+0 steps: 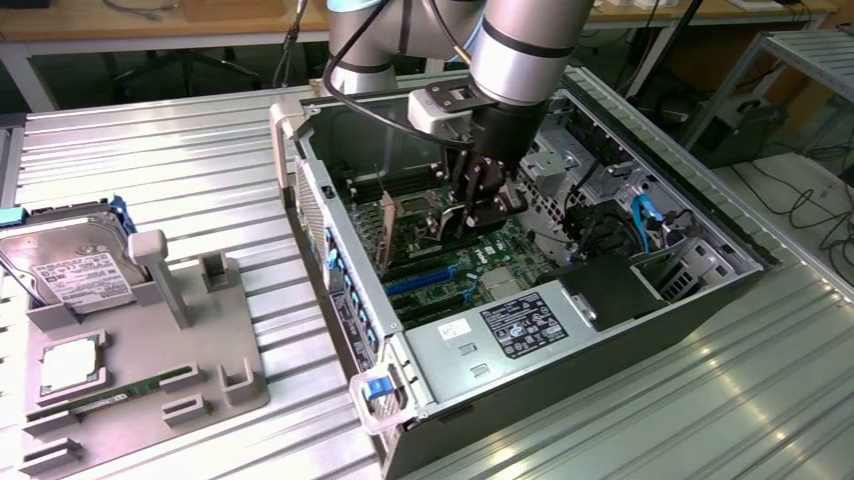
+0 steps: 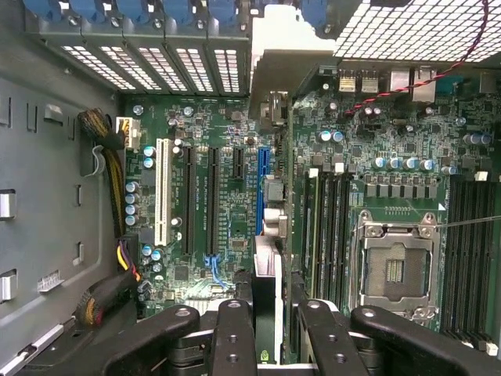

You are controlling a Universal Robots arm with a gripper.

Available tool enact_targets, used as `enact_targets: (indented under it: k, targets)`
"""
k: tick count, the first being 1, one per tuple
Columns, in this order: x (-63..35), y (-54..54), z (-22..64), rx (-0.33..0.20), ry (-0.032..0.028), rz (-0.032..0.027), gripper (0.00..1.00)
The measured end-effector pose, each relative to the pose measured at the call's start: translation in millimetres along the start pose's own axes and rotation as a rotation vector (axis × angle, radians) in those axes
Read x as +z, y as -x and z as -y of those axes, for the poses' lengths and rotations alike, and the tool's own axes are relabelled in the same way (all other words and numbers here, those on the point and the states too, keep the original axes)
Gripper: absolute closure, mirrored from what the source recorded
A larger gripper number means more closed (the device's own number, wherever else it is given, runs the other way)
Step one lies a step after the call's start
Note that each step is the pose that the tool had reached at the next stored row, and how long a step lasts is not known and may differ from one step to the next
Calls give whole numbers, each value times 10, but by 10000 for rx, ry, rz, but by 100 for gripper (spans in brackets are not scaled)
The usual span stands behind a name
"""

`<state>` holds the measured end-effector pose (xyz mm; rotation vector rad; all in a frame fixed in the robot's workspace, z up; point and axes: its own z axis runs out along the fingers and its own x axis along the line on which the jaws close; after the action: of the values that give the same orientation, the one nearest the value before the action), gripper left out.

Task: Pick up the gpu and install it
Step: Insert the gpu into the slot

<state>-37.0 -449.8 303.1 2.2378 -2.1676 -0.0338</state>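
- Gripper (image 1: 483, 205) is down inside the open computer case (image 1: 587, 380), which lies on its side on the ribbed metal desk (image 1: 160, 180).
- Jaws are clamped on the gpu (image 2: 270, 305). In the wrist view the card is seen edge-on between the two black fingers (image 2: 233, 337), running away from the camera toward the rear slot openings.
- The gpu's silver bracket (image 2: 288, 66) stands at the far end, against the row of perforated slot covers (image 2: 149, 66) at the back of the case.
- The card sits over the motherboard (image 2: 391, 149), just beside the blue slot (image 2: 261, 188). I cannot tell whether its edge is seated in a slot or only above one.
- On one side of the card: a white slot (image 2: 163, 184) and black slots. On the other side: memory slots and the bare processor socket (image 2: 395, 270).
- Exterior view: the arm (image 1: 527, 45) comes down from above into the case's middle.
- On the exterior view's left, a grey parts holder (image 1: 200, 340) rests on the desk, carrying a hard drive (image 1: 74, 270) with a white label, a processor chip (image 1: 67, 365) and a memory stick (image 1: 114, 395).
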Motion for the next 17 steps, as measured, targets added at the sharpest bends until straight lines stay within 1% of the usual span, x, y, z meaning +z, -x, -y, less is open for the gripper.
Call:
enact_targets:
  k: [8, 14, 17]
  targets:
    - [3, 0, -11, 0, 0, 1, 73]
    - [28, 1, -23, 0, 23, 4, 73]
    - [43, 2, -61, 0, 22, 12, 73]
